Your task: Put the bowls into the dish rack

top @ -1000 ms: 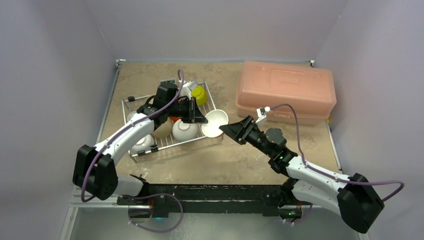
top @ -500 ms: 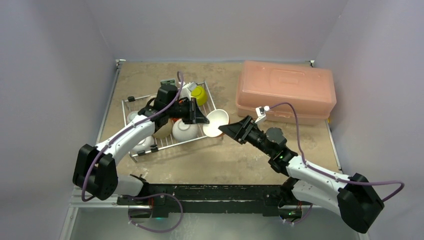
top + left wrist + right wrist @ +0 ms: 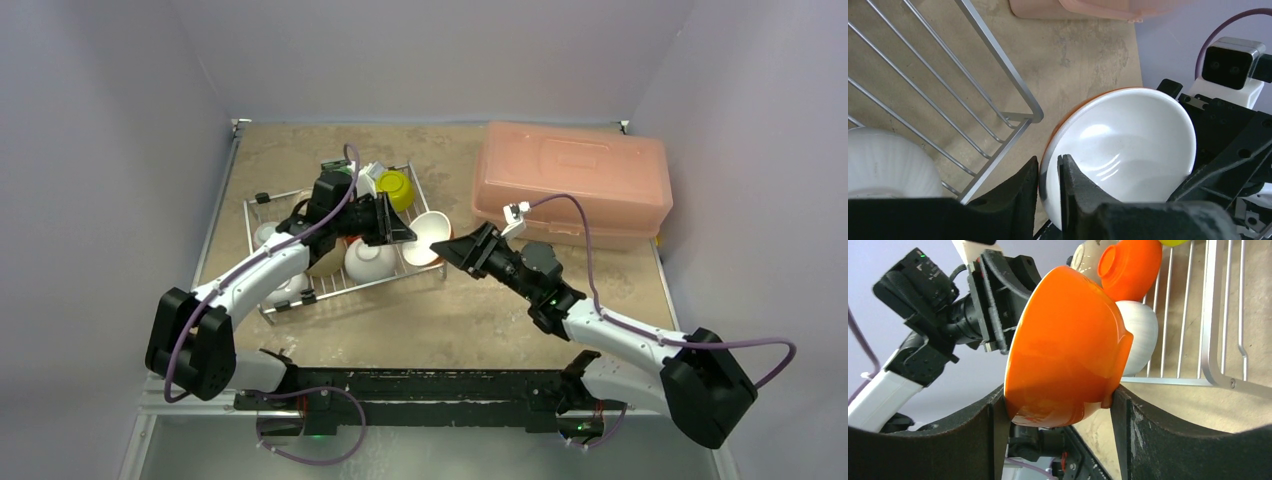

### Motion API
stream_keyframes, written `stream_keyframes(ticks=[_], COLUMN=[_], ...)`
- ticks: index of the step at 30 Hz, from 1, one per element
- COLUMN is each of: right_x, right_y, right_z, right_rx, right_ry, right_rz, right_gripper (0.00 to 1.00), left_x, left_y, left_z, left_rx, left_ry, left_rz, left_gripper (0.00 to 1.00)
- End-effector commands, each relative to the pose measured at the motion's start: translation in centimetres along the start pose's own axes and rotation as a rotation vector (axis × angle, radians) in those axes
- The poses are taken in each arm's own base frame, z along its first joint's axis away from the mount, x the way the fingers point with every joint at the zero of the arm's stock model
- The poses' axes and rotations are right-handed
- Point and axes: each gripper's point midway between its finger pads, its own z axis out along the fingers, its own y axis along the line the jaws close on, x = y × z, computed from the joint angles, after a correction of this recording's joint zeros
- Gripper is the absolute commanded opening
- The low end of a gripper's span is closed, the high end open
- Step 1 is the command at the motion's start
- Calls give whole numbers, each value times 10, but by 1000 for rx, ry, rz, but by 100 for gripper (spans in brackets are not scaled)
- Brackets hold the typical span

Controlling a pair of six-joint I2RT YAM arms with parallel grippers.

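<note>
An orange bowl with a white inside hangs tilted just off the right end of the silver wire dish rack. My left gripper is slightly open around its rim, and opening: in the left wrist view one finger is inside the bowl and one outside. My right gripper clamps the same bowl across its orange outside. The rack holds a lime-green bowl, a white bowl, a beige bowl and a second orange bowl.
A pink translucent plastic box stands at the back right, close behind my right arm. The rack's right corner lies directly under the held bowl. Grey walls close in the table on three sides.
My right arm has moved slightly left and farther back, and the orange bowl has shifted slightly with it. My left gripper has stayed at the bowl's rim.
</note>
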Motion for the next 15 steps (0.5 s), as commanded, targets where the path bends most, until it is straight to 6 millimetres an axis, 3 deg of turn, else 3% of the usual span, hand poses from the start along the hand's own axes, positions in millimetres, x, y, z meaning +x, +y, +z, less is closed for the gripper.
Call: stream_keyframes(ticks=[1,2,5,7,9,11,15], right_x=[-20,-24,-41,-48,-54,-61,-70], right_y=[24,26,34,39,43,41,47], right_z=[11,13,18,23,29,36,50], right_rx=[-23,-17,3,12,25,65,70], right_ry=[-50,-59,-109,-123,-122,-115,-87], right_rz=[-122,-141,-213,-265,-344,-429,-627], right_gripper=[39,39,38,37,36,36,36], left_x=[-24,-27,-40,-53,-64,-78,-100], left_y=[-21,-17,-1,12,28,37,33], left_z=[-11,-13,-25,-39,-59,-82,-133], left_rx=[12,-19,-150,-268,-403,-513,-654], left_ry=[-89,-107,-195,-270,-349,-435,-571], left_rz=[46,51,61,73,82,108,169], left_gripper=[34,44,62,70,87,92,96])
